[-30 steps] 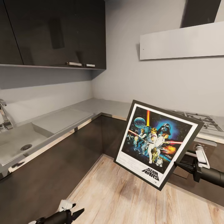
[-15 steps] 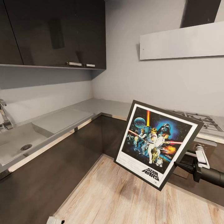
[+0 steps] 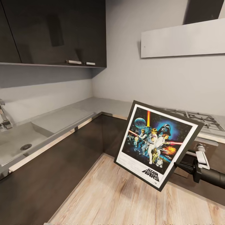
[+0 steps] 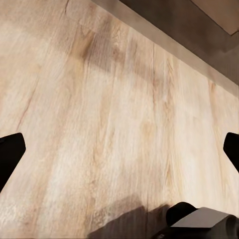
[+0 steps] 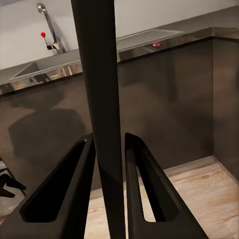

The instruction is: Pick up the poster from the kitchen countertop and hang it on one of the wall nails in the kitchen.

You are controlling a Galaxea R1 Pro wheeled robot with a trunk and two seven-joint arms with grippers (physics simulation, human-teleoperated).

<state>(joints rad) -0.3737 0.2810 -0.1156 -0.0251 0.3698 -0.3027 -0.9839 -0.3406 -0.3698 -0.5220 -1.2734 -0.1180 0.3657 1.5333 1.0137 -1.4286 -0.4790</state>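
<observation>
Black-framed poster (image 3: 157, 144) hangs tilted in the air over the wood floor (image 3: 125, 200), off the grey surface (image 3: 103, 104), its edge clamped in the right pincer (image 3: 180, 165). Left pincer (image 4: 119, 149) gapes empty. Level it, lift toward the nail speck (image 3: 144, 47), avoid the hood (image 3: 184, 39).

I see glossy dark cabinets (image 3: 53, 31), a smooth brushed-metal countertop (image 3: 93, 106), a matt pale wood plank floor (image 3: 118, 200), and the poster (image 3: 156, 143) in its matt black frame.

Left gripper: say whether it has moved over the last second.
Yes. It dropped out of the head view's lower edge beside the dark cabinet fronts; it now hangs open over the floor.
</observation>
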